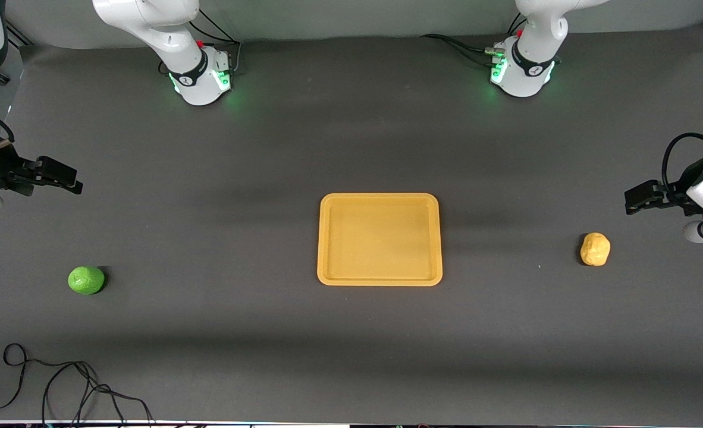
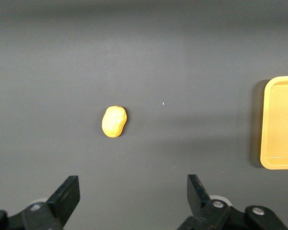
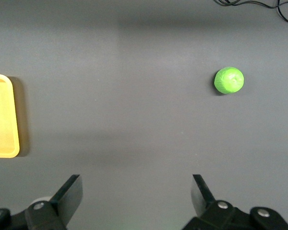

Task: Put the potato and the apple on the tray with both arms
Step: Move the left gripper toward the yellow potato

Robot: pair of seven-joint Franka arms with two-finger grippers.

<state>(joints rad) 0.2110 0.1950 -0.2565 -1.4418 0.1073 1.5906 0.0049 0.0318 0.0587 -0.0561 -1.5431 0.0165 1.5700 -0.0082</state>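
Your left gripper is hanging spread wide over the worktop at the left arm's end, holding nothing. The potato is sitting near it. Your right gripper is hanging wide open too, with the apple lying nearby. The tray is waiting in the middle, between them.

Dark grey matte table under soft even light, loose black cable at its near edge
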